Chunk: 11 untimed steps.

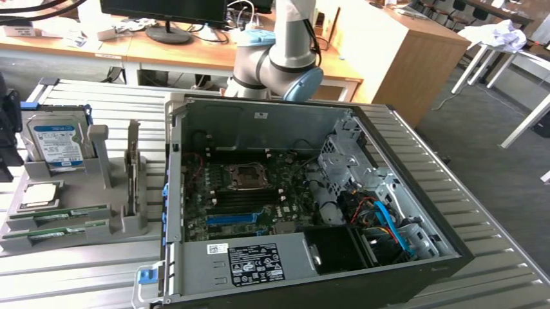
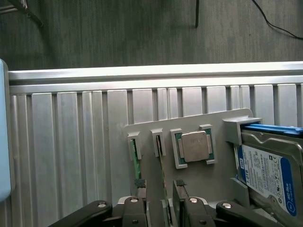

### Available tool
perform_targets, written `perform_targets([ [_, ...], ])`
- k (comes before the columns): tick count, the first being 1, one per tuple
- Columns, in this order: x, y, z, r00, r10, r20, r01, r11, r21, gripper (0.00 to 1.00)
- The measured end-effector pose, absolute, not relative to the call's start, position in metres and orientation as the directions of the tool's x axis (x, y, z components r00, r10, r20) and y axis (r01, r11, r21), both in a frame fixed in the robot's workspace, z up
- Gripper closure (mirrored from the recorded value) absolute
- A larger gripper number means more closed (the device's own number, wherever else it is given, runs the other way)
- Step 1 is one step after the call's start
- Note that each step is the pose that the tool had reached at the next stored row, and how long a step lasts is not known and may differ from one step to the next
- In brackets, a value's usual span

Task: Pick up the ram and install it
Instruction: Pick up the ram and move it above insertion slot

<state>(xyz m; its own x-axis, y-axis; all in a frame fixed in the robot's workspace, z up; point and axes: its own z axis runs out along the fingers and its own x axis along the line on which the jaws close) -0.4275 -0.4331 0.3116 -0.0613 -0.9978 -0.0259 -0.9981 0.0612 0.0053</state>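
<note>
Two green ram sticks stand on edge in slots of a grey holder (image 1: 129, 222): one ram stick (image 1: 64, 214) behind the other (image 1: 58, 233). In the wrist view I look down their thin top edges: one ram stick (image 2: 161, 150) runs between the fingers, its twin (image 2: 136, 161) lies just outside them. My gripper (image 2: 160, 184) hangs open over the holder (image 2: 213, 182), one dark fingertip (image 2: 140, 182) on each side of the inner stick, and holds nothing. Whether the pads touch the stick I cannot tell.
The same holder carries a blue-labelled hard drive (image 1: 55, 143) (image 2: 267, 172) and a square silver processor (image 1: 38, 193) (image 2: 195, 146). An open computer case (image 1: 257, 125) with its motherboard (image 1: 249, 193) stands to the exterior view's right of the holder, on a ribbed metal table (image 2: 71, 142).
</note>
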Motion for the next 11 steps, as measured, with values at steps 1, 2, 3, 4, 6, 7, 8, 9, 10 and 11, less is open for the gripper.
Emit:
perform_targets([
  [1, -0.427, -0.4332, 0.3109, -0.061, -0.998, -0.026, -0.998, 0.061, 0.005, 0.64],
  [2, -0.4264, -0.4334, 0.3101, -0.061, -0.998, -0.026, -0.998, 0.061, 0.005, 0.64],
  [3, -0.426, -0.4336, 0.3093, -0.061, -0.998, -0.026, -0.998, 0.061, 0.005, 0.64],
  [4, -0.4257, -0.4336, 0.3086, -0.061, -0.998, -0.026, -0.998, 0.061, 0.005, 0.64],
  [6, -0.4252, -0.4339, 0.3073, -0.061, -0.998, -0.026, -0.998, 0.061, 0.005, 0.64],
  [7, -0.4248, -0.434, 0.3066, -0.061, -0.998, -0.026, -0.998, 0.061, 0.005, 0.64],
  [8, -0.4247, -0.434, 0.3059, -0.061, -0.998, -0.026, -0.998, 0.061, 0.005, 0.64],
  [9, -0.4246, -0.4341, 0.3053, -0.061, -0.998, -0.026, -0.998, 0.061, 0.005, 0.64],
  [10, -0.4245, -0.4342, 0.3047, -0.061, -0.998, -0.026, -0.998, 0.061, 0.005, 0.64],
  [11, -0.4244, -0.4343, 0.3041, -0.061, -0.998, -0.026, -0.998, 0.061, 0.005, 0.64],
])
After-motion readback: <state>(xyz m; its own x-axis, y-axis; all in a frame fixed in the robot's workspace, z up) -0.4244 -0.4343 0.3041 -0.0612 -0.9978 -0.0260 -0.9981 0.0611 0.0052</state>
